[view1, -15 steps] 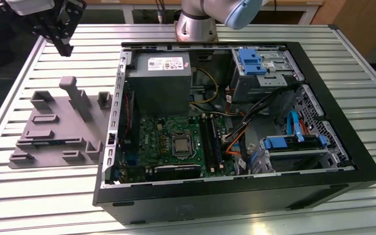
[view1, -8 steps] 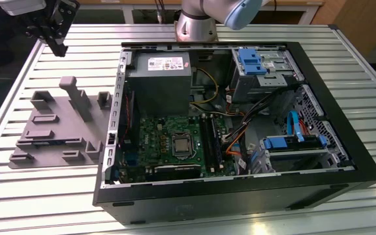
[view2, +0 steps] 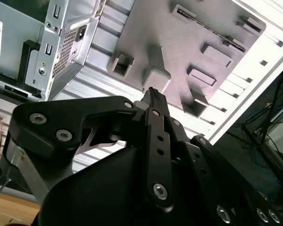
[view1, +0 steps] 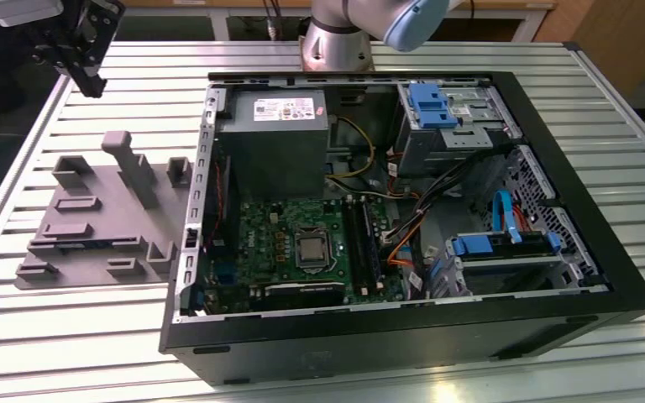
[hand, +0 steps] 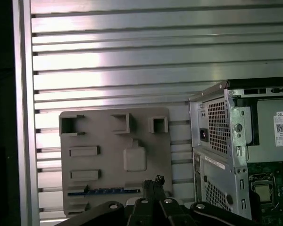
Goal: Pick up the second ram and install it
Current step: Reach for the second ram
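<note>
Exterior view, upper left: hangs with gripper (view1: 91,84) closed, empty. First wrist view: the second ram (hand: 104,191) slotted in grey fixture (hand: 108,141).

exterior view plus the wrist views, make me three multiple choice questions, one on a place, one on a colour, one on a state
1. In the exterior view, where does the gray fixture lie relative to the computer case?
A. at the view's left of it
B. at the view's right of it
C. inside it

2. What colour shows along the second ram in the first wrist view?
A. red
B. blue
C. yellow

3. How does the second ram stand now?
A. held in the pincer
B. lying in a slot of the gray fixture
C. seated on the motherboard

Answers:
1 A, the fixture lies outside the case, on that view's left.
2 B, a blue strip shows in the fixture's slot.
3 B, it lies in the fixture, and the pincer is apart from it.
</note>
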You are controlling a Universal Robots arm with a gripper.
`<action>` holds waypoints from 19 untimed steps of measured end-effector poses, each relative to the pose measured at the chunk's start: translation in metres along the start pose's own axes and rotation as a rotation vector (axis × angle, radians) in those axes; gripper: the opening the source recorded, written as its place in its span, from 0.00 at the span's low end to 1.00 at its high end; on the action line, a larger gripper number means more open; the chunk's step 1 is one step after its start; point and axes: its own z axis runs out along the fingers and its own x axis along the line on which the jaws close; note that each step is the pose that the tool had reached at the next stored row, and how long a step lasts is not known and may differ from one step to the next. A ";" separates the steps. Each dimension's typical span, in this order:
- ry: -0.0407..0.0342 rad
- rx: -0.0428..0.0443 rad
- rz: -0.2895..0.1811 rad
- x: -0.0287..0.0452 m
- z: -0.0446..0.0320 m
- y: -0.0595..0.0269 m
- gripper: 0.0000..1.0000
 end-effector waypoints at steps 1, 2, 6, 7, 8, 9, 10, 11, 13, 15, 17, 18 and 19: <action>0.0000 0.0000 0.000 0.0015 0.0000 -0.0001 0.11; -0.0001 0.0000 0.000 0.0028 0.0000 -0.0002 0.11; -0.0001 -0.0001 0.000 0.0067 0.0000 -0.0009 0.11; -0.0001 -0.0001 0.000 0.0077 0.0000 -0.0017 0.11; -0.0001 -0.0001 0.000 0.0091 0.0000 -0.0029 0.11; -0.0001 -0.0001 0.000 0.0104 0.0001 -0.0042 0.11; -0.0001 -0.0001 0.000 0.0118 0.0001 -0.0054 0.11; 0.0001 0.0000 0.000 0.0129 0.0000 -0.0063 0.11; 0.0000 0.0000 0.000 0.0156 0.0001 -0.0087 0.11; 0.0000 0.0000 0.000 0.0187 0.0002 -0.0114 0.11; -0.0002 0.0008 0.000 0.0210 0.0001 -0.0125 0.11; -0.0003 0.0028 0.000 0.0221 0.0001 -0.0126 0.11; -0.0005 0.0041 0.000 0.0230 0.0002 -0.0126 0.11</action>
